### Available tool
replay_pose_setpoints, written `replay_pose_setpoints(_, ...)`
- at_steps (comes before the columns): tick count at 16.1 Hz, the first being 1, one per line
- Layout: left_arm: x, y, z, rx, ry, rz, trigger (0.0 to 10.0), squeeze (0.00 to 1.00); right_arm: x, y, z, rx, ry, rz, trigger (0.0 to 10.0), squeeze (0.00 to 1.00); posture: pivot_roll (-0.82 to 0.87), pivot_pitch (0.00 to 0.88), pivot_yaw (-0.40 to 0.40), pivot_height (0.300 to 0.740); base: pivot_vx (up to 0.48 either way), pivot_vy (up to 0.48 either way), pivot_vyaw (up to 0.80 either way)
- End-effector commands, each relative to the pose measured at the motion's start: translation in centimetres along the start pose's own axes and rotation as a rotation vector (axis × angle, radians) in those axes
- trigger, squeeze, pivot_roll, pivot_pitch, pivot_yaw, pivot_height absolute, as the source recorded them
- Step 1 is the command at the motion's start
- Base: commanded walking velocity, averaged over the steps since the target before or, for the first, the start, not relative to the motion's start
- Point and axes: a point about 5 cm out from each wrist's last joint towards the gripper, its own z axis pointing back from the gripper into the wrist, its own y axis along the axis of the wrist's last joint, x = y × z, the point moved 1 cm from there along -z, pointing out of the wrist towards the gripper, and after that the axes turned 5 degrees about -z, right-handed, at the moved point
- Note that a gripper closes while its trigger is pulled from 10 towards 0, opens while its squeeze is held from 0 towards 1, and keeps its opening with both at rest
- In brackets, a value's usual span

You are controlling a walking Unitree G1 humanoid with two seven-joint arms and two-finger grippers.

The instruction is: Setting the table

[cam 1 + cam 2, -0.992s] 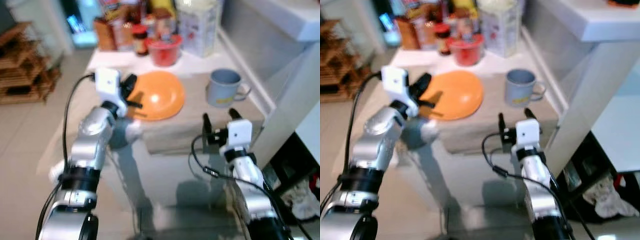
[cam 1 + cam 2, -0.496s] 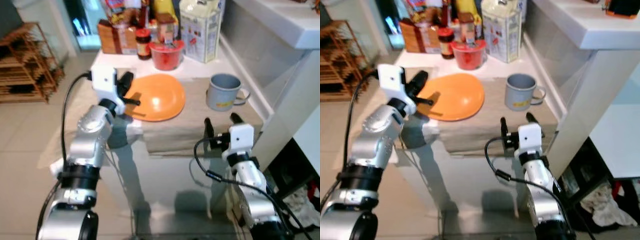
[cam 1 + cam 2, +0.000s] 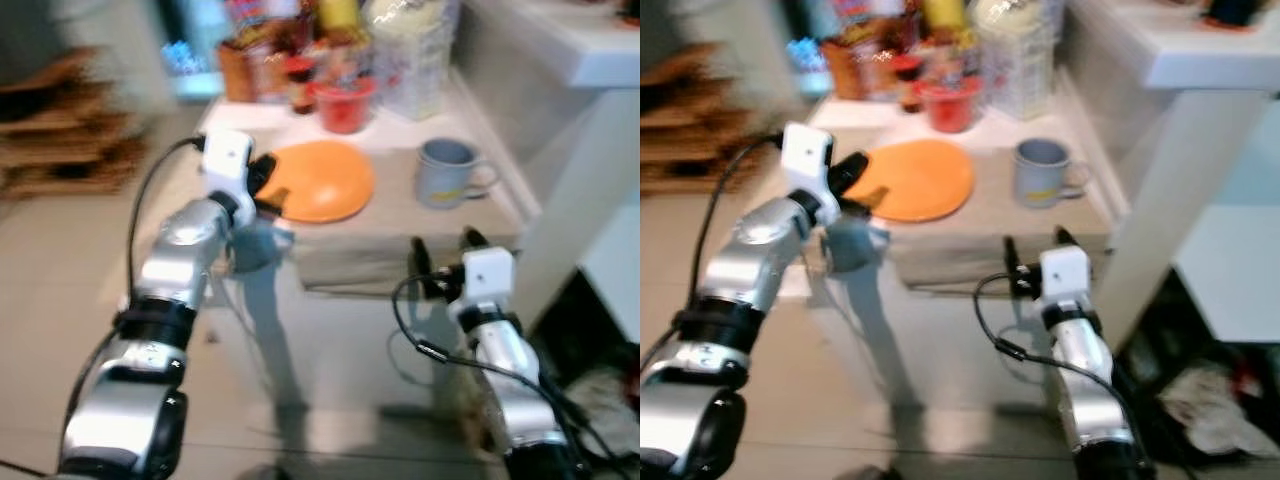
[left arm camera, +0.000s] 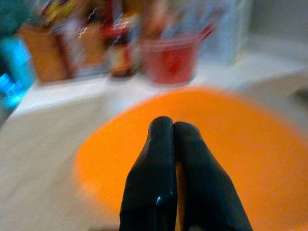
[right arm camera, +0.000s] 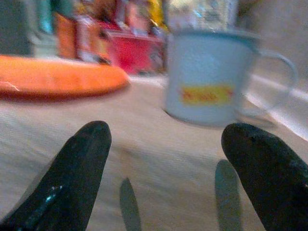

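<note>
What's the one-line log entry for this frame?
left gripper: shut, empty, above orange plate | right gripper: open, facing grey mug

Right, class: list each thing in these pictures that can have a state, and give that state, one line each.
Left hand: fingers pressed together, shut, at the orange plate's near edge.
Right hand: fingers spread, open, facing the mug, holding nothing.
Orange plate: flat on the table mat.
Grey mug: upright, handle to the right; contents cannot be seen.
Red container: upright among the groceries.

A smooth orange plate (image 3: 318, 192) is catching a soft sheen on a matt, woven beige cloth (image 5: 144, 192), beside a grey enamel-look mug (image 5: 211, 79) bearing a yellow label, as glossy black gripper fingers (image 4: 163, 163) are gleaming like plastic.
</note>
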Motion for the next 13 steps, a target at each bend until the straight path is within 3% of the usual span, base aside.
replay_pose_setpoints(1,-0.3,0.8,-0.3,0.006,0.003,-0.018,10.0,0.0,-0.4,0.6,-0.3,0.019,0.015,-0.016,10.0,0.0,-0.1,0.0,0.061,0.736,0.0,0.0,0.0)
replay_pose_setpoints(4,-1.1,1.0,-0.9,-0.012,0.043,-0.035,10.0,0.0,-0.4,0.6,0.1,0.015,0.022,-0.022,10.0,0.0,-0.11,0.0,0.064,0.736,0.0,0.0,0.0)
replay_pose_setpoints(7,-0.6,2.1,-1.0,0.102,0.031,0.053,10.0,0.0,0.1,1.3,0.3,0.06,-0.025,0.009,10.0,0.0,-0.11,0.0,0.071,0.736,0.0,0.0,0.0)
replay_pose_setpoints(9,-0.3,2.2,-0.9,0.13,0.032,0.056,10.0,0.0,0.1,2.3,0.1,0.099,-0.026,0.028,10.0,0.0,-0.11,0.0,0.069,0.736,0.0,0.0,0.0)
replay_pose_setpoints(13,0.0,1.3,-1.0,0.099,0.016,0.057,10.0,0.0,0.0,3.8,-0.1,0.135,-0.015,0.008,10.0,0.0,-0.11,0.0,0.065,0.736,0.0,0.0,0.0)
